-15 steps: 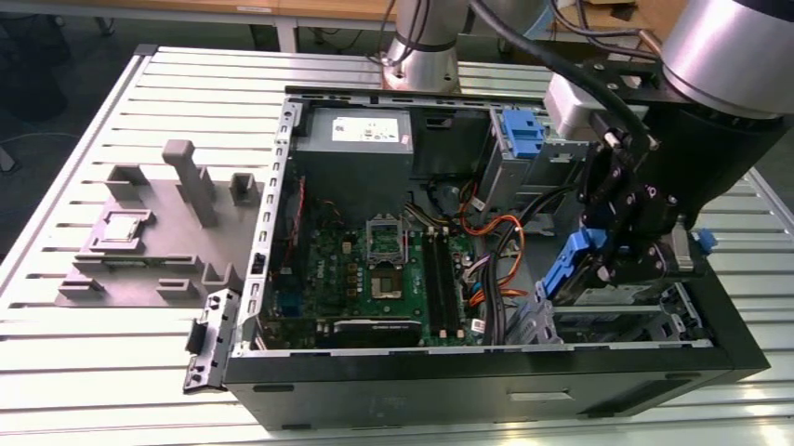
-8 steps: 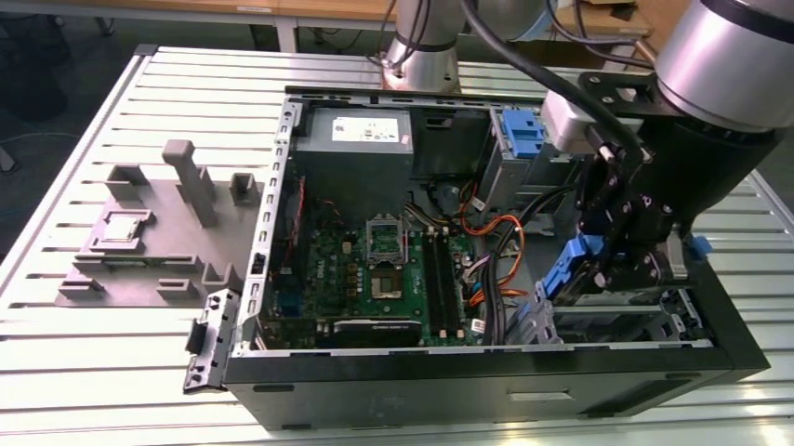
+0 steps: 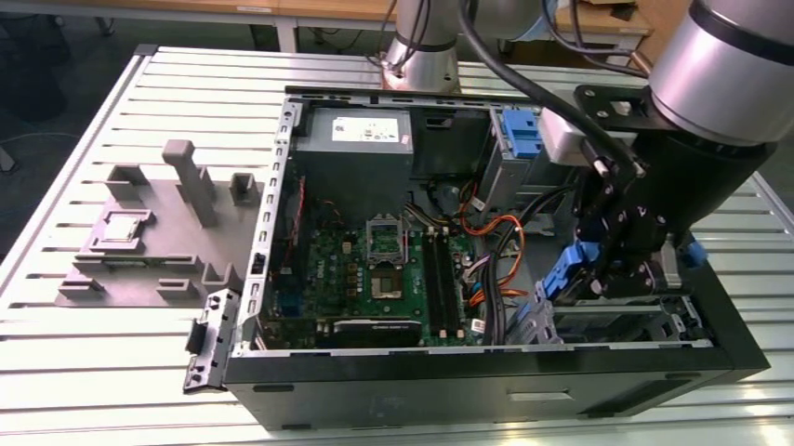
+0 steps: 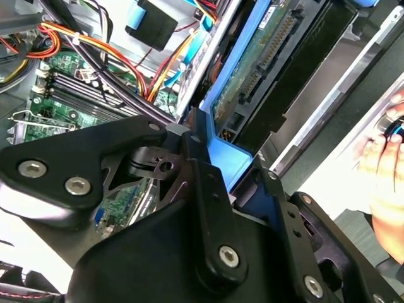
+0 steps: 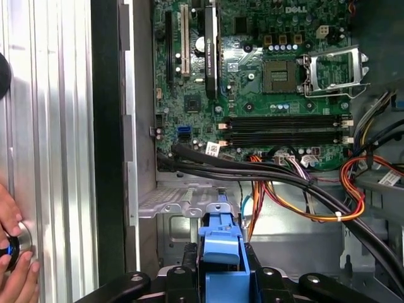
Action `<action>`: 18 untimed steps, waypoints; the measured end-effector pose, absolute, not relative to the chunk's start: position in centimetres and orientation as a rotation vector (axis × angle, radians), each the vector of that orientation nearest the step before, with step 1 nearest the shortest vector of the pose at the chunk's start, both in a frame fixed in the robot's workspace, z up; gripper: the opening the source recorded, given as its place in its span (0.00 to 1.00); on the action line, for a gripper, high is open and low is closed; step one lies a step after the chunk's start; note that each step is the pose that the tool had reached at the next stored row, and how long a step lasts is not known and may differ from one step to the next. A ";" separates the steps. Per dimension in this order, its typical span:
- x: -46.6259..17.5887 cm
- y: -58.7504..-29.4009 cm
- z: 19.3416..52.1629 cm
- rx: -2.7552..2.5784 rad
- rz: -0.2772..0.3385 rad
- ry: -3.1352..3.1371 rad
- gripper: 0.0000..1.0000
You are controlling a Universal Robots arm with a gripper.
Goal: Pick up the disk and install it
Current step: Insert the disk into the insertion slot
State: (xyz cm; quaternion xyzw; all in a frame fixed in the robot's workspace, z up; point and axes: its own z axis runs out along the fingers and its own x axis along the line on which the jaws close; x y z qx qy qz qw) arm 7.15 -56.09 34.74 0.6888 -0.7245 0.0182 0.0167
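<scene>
The disk (image 3: 567,276) hangs edge-up in its blue plastic bracket above the drive bay (image 3: 616,326), at the front corner of the open computer case on the exterior view's right. My gripper (image 3: 624,271) is shut on it from above. In the first wrist view the blue bracket (image 5: 221,238) sits clamped between the two black fingers (image 5: 188,264), above the metal bay floor (image 5: 189,201). The second wrist view shows the disk's connector edge (image 4: 270,52) and the blue bracket (image 4: 232,153) running out from the gripper (image 4: 218,165).
The case holds a green motherboard (image 3: 378,265), orange and black cables (image 3: 496,246), a grey power-supply box (image 3: 360,132) and an upright blue latch (image 3: 522,136). A grey fixture (image 3: 162,232) lies on the slatted table. A person's hand (image 5: 12,252) rests beside the case.
</scene>
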 end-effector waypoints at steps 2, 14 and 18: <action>7.1 -56.1 34.5 2.141 0.056 -2.252 0.37; 7.1 -56.3 33.7 2.141 0.057 -2.252 0.37; 7.1 -56.3 33.7 2.141 0.057 -2.252 0.37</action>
